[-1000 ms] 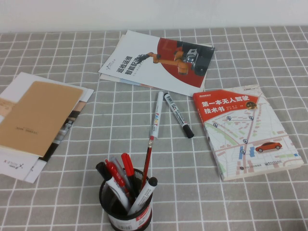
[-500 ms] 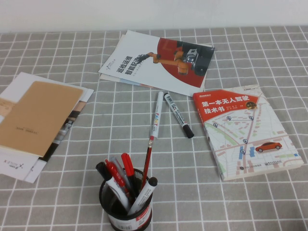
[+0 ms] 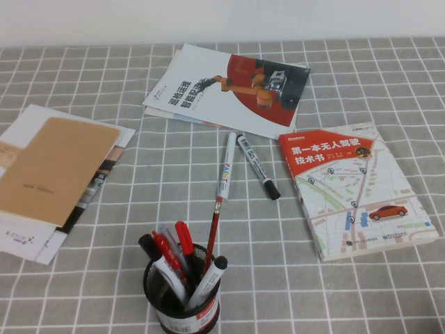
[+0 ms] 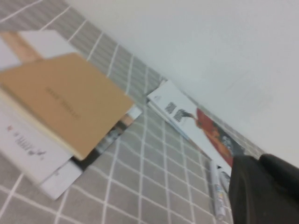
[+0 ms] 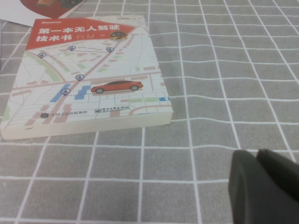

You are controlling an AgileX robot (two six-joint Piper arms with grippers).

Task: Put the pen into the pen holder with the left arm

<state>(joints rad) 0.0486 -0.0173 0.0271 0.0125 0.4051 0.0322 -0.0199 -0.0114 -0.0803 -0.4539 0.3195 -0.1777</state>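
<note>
High view: only a dark edge of the right arm in shot, in the near right corner. The pen (image 3: 228, 164), all white with coloured lettering on the barrel, lies flat on the grey checked tablecloth (image 3: 361, 69) near the middle, running roughly toward and away from the robot. Just to its right lies a white marker with a black cap (image 3: 258, 166), angled, its white end close to the pen's far end, the two splaying apart toward the robot. The pen holder (image 3: 182, 291), black mesh with a white-and-red band at the base, stands upright at the near edge, well apart from the pen; several red and black-capped pens stand in it, and a thin red pencil (image 3: 212, 234) leans out of it with its top close to the pen's near end. A red-and-white map book (image 3: 354, 189) lies to the right, a robot-arm brochure (image 3: 229, 89) at the far centre, and a tan notebook (image 3: 55, 167) on loose papers to the left. Left wrist view: left gripper (image 4: 262, 191) shows only as a dark blurred mass above the cloth, near the pen (image 4: 217, 196); cannot tell whether open or closed, nothing seen held. Right wrist view: right gripper (image 5: 264, 189) is a dark mass over bare cloth beside the map book (image 5: 84, 79); cannot tell either.
</note>
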